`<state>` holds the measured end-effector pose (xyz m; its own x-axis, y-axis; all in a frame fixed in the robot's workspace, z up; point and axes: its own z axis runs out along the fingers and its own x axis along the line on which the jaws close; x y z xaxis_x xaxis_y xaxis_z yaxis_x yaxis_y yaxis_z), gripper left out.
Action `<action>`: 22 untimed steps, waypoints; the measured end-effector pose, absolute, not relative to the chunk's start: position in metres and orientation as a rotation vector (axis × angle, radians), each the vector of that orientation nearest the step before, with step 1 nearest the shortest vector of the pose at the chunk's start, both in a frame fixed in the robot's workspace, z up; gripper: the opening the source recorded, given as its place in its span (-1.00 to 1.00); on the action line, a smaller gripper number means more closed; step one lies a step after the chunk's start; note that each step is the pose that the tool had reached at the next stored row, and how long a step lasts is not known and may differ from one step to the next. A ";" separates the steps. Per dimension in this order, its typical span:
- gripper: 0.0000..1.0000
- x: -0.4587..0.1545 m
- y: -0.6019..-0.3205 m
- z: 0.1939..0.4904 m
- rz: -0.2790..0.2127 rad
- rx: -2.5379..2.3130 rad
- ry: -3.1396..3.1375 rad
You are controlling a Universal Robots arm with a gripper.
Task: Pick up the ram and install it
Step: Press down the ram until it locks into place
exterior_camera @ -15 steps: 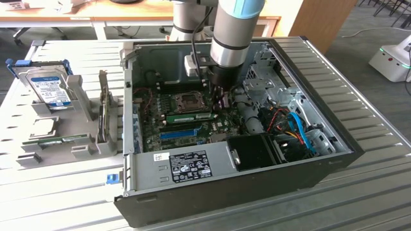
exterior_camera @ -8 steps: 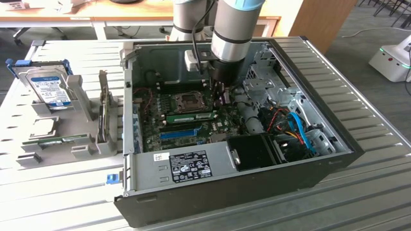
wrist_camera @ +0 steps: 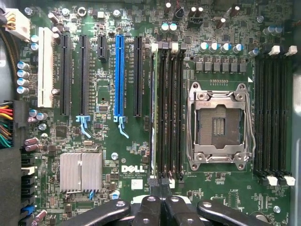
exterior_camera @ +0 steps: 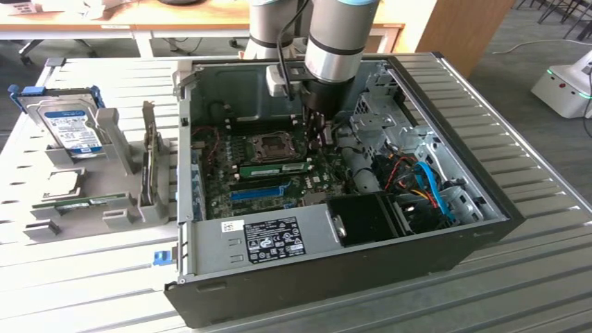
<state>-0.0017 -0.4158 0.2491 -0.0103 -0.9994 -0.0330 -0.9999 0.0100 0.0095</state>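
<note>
You are looking at the arm (exterior_camera: 335, 48) reaching down into the open computer case (exterior_camera: 370, 229) on the bench (exterior_camera: 518, 291), its gripper (exterior_camera: 320, 132) hanging just above the motherboard (exterior_camera: 268, 177). A hard drive (exterior_camera: 74, 128) is standing on the exterior view's left.

Long, narrow green ram (exterior_camera: 273, 168), stood on edge along a memory slot on the motherboard, just beside the processor socket, small dark chips seen along its face
</note>
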 end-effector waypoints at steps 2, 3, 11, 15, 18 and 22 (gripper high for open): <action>-0.79 -0.002 -0.416 0.249 0.047 -2.198 2.221; -0.79 -0.002 -0.416 0.249 0.047 -2.198 2.221; -0.79 -0.002 -0.416 0.249 0.047 -2.198 2.221; -0.79 -0.004 -0.416 0.249 0.047 -2.198 2.221; -0.79 -0.009 -0.416 0.249 0.047 -2.198 2.221; -0.79 -0.018 -0.416 0.249 0.047 -2.198 2.221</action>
